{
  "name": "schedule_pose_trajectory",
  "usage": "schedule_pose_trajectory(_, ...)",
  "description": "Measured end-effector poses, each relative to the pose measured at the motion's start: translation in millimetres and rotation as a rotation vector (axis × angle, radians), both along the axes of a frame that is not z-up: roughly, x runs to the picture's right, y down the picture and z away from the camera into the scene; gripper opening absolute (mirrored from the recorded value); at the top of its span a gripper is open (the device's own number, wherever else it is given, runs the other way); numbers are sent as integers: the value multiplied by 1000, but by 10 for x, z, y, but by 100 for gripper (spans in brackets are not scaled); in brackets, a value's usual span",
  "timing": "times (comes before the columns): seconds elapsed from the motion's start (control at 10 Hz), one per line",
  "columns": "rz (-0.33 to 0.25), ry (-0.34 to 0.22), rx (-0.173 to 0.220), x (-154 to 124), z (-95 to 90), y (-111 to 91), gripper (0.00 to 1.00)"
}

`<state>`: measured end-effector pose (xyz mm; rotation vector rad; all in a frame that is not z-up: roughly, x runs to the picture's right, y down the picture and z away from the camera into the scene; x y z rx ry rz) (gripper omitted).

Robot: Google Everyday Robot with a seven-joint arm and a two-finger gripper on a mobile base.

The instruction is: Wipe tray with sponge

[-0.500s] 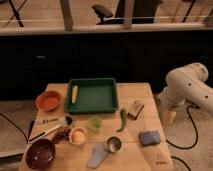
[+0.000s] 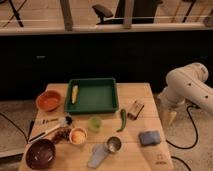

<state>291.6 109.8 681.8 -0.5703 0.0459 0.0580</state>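
Note:
The dark green tray [image 2: 97, 96] lies at the back middle of the wooden table, with a yellow corn cob [image 2: 74, 93] along its left inner side. The blue-grey sponge [image 2: 149, 137] rests on the table near the front right corner. My gripper [image 2: 168, 118] hangs off the table's right edge, pointing down, a little behind and to the right of the sponge and well right of the tray. It is open, holds nothing and touches nothing. The white arm [image 2: 190, 87] rises behind it.
An orange bowl [image 2: 48, 100] sits left of the tray. In front of the tray are a green cup [image 2: 95, 123], a green pepper [image 2: 122, 120], a brown-and-white box [image 2: 135, 109], a metal cup [image 2: 114, 144], a pale flat pad [image 2: 98, 156], a dark bowl [image 2: 40, 153] and a brush [image 2: 47, 126].

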Motion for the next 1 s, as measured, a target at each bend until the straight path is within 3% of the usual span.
schedule_pose_trajectory(0.9, -1, 0, 0, 2, -1, 2, 80)
schedule_pose_trajectory(1.0, -24, -1, -2, -10, 1, 61, 80)
